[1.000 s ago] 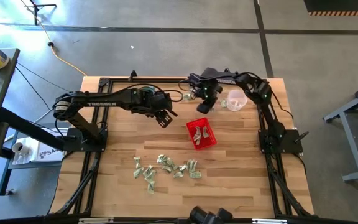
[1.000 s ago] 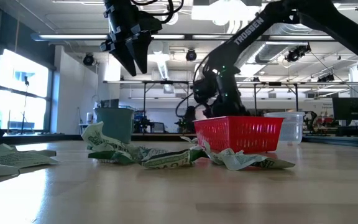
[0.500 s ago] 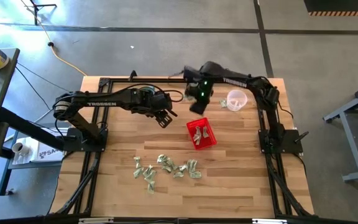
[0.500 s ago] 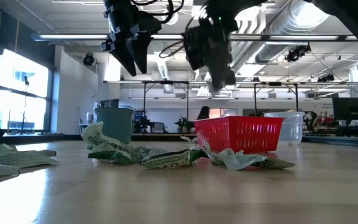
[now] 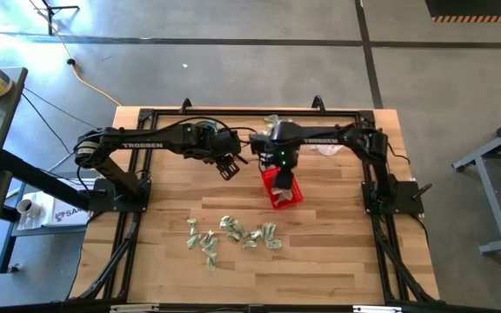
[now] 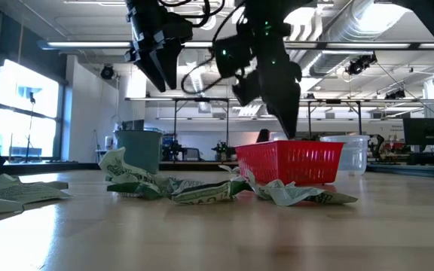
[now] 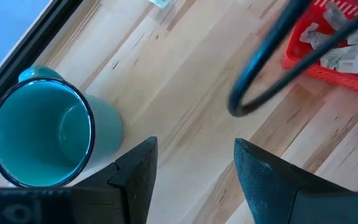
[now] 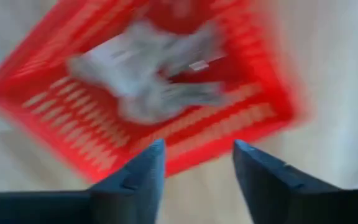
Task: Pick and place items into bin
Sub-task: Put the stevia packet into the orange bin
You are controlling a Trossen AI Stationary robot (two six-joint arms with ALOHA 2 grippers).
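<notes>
Above the red basket [image 5: 283, 189], the right pincer [image 8: 194, 163] hangs parted and empty, clear of its rim.

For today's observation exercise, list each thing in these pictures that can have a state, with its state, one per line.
Red basket: upright on the table, crumpled pieces inside.
Loose wrapper pieces: scattered on the table, outside the basket.
Teal cup: upright, empty.
Clear cup: upright behind the basket.
Right end effector: open, above the basket.
Left end effector: open, raised, holding nothing.

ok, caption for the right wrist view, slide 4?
Right gripper, fingers apart, above the red perforated plastic basket holding crumpled pale wrapper pieces.
</notes>
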